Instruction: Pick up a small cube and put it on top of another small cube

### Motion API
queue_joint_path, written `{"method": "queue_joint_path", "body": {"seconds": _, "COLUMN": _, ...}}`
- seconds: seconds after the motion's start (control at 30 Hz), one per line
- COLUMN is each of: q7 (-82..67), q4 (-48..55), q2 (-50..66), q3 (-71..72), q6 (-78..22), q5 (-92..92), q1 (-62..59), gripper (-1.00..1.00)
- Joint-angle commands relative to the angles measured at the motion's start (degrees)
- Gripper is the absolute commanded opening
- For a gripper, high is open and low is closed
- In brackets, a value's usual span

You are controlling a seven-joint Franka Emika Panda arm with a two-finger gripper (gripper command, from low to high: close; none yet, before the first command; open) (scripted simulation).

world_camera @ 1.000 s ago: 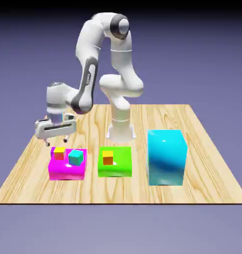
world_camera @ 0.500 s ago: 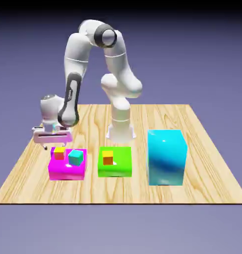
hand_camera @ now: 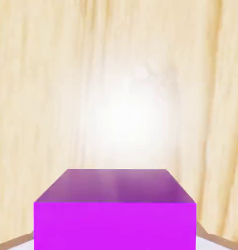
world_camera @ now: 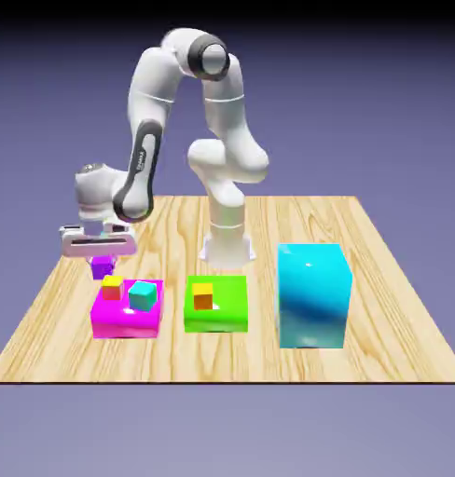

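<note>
Purple cube [world_camera: 103, 268] pinched in the two-finger gripper [world_camera: 103, 265], at the exterior view's left, inward of the tabletop's [world_camera: 268, 363] left edge and behind the magenta block [world_camera: 127, 322]. In the hand view the cube fills the space between the fingertips, one flat bright face at the bottom and a darker face above it; pale slivers of the fingers show at its two sides, wood grain beyond, with a strong white glare in the middle. How much gap lies under the cube, hard to judge from here. White arm [world_camera: 155, 79] arched high, hand pointing down, cube hanging below it. On the magenta block, two more small cubes: yellow-and-red cube [world_camera: 112, 288] by the back left corner, teal cube [world_camera: 143, 296] toward the right side, turned at an angle, the pair apart from one another. Next along, green block [world_camera: 227, 319], orange cube [world_camera: 203, 297] resting on its left half. Farther over, toward the tabletop's right edge, a big cyan block [world_camera: 311, 303], well taller than the magenta and green ones, nothing on top. All three blocks stand upright on the wood, apart from each other. Purple cube upright or very nearly so, touching neither small cube on the magenta block.
</note>
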Motion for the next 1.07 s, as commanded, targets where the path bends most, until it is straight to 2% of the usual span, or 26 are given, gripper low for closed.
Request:
{"method": "queue_joint_path", "body": {"seconds": 0.0, "q7": -2.49, "q4": 0.69, "q2": -0.84, "q3": 1.56, "q6": -1.20, "q5": -0.64, "q1": -0.70, "gripper": -1.00}}
{"method": "queue_joint_path", "body": {"seconds": 0.5, "q7": -39.87, "q4": 7.58, "q2": -13.30, "q3": 27.63, "q6": -19.64, "q5": -7.69, "q1": -8.77, "gripper": -1.00}}
{"method": "queue_joint_path", "body": {"seconds": 0.67, "q7": -50.42, "q4": 6.72, "q2": -16.81, "q3": 37.12, "q6": -26.00, "q5": -7.67, "q1": -10.19, "gripper": -1.00}}
{"method": "queue_joint_path", "body": {"seconds": 0.73, "q7": -49.96, "q4": 5.80, "q2": -16.66, "q3": 37.44, "q6": -26.12, "q5": -6.99, "q1": -9.84, "gripper": -1.00}}
{"method": "queue_joint_path", "body": {"seconds": 0.9, "q7": -48.72, "q4": 2.81, "q2": -7.52, "q3": 37.61, "q6": -14.08, "q5": -8.60, "q1": -9.64, "gripper": -1.00}}
{"method": "queue_joint_path", "body": {"seconds": 0.93, "q7": -48.72, "q4": 2.81, "q2": -7.52, "q3": 37.61, "q6": -14.07, "q5": -8.60, "q1": -9.64, "gripper": 1.00}}
{"method": "queue_joint_path", "body": {"seconds": 1.03, "q7": -49.23, "q4": 4.04, "q2": -11.30, "q3": 37.54, "q6": -19.05, "q5": -7.93, "q1": -9.72, "gripper": 1.00}}
